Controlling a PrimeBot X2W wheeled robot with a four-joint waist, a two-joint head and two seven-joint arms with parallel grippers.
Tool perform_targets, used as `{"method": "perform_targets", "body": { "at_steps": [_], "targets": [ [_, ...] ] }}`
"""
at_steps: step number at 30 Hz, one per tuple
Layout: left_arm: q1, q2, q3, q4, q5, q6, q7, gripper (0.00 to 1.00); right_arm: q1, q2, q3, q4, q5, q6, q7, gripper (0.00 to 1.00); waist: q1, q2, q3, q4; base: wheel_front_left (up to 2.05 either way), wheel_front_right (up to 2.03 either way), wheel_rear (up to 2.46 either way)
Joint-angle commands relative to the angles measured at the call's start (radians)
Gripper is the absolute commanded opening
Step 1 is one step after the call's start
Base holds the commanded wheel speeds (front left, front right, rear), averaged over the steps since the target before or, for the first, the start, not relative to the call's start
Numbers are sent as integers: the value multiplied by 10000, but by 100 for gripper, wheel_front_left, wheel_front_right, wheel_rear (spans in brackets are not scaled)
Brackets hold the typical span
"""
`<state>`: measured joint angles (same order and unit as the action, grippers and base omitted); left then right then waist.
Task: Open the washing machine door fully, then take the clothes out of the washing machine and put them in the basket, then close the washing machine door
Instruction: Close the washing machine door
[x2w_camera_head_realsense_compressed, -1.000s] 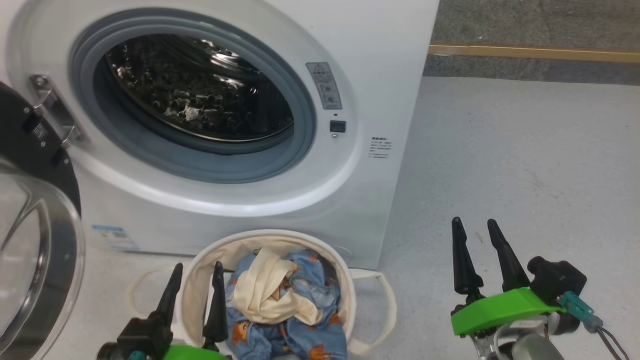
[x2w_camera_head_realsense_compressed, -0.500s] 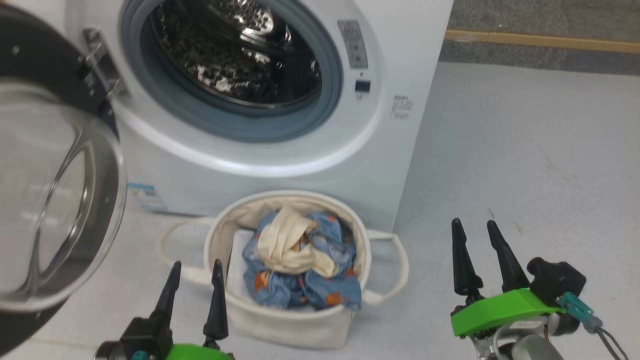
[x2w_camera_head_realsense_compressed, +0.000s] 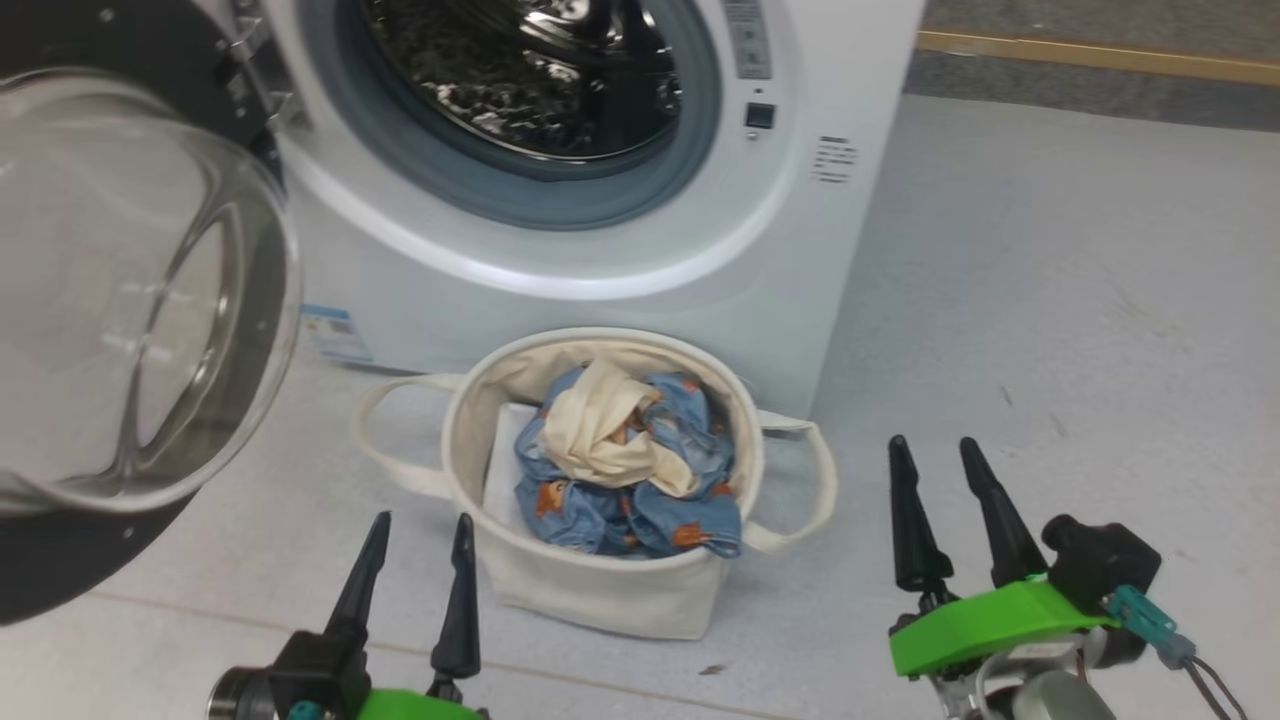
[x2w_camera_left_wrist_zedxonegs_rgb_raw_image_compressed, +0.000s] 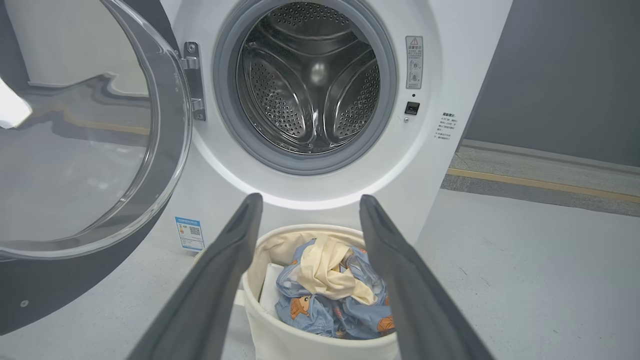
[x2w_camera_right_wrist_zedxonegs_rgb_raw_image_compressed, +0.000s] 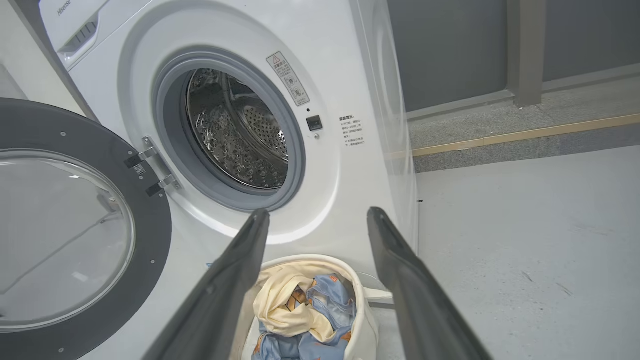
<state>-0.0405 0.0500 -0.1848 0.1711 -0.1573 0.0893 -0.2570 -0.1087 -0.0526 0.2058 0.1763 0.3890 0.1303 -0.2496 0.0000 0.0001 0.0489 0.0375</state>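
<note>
Washing machine (x2w_camera_head_realsense_compressed: 640, 290) across the back, white front facing me, drum mouth uncovered. Its door (x2w_camera_head_realsense_compressed: 140, 300) hangs swung wide on my left, the glass porthole bulging my way. At the washer's foot sits the basket (x2w_camera_head_realsense_compressed: 600, 600), upright on the grey floor (x2w_camera_head_realsense_compressed: 1050, 300). The clothes (x2w_camera_head_realsense_compressed: 630, 480) lie bunched inside it, blue bear print with cream cloth on top. My left pincer (x2w_camera_head_realsense_compressed: 421, 517) hovers just short of the basket, fingers spread, holding nothing. My right pincer (x2w_camera_head_realsense_compressed: 932, 441), off to the basket's right, is likewise spread and empty.
</note>
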Motion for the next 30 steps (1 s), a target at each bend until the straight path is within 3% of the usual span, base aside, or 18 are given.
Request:
{"method": "perform_targets", "body": {
  "at_steps": [1,7,21,30],
  "targets": [
    [-344,3,216,-405,44,90,-47,100,-186,24,323,-423,10,4,-122,100,0,-1,57,263,0,0,0],
    [-312,3,-85,-642,-31,229,-47,100,-199,24,737,-729,-61,4,-122,100,0,-1,208,1341,0,0,0],
    [-7,3,-525,-1269,-210,614,-47,100,-174,-22,1705,-1255,-369,4,-122,100,0,-1,146,4672,0,0,0],
    [140,3,-107,-2324,-549,1208,-47,100,-1014,-258,2169,-926,-460,4,-122,100,0,-1,961,5135,-1,-1,-1]
  ]
}}
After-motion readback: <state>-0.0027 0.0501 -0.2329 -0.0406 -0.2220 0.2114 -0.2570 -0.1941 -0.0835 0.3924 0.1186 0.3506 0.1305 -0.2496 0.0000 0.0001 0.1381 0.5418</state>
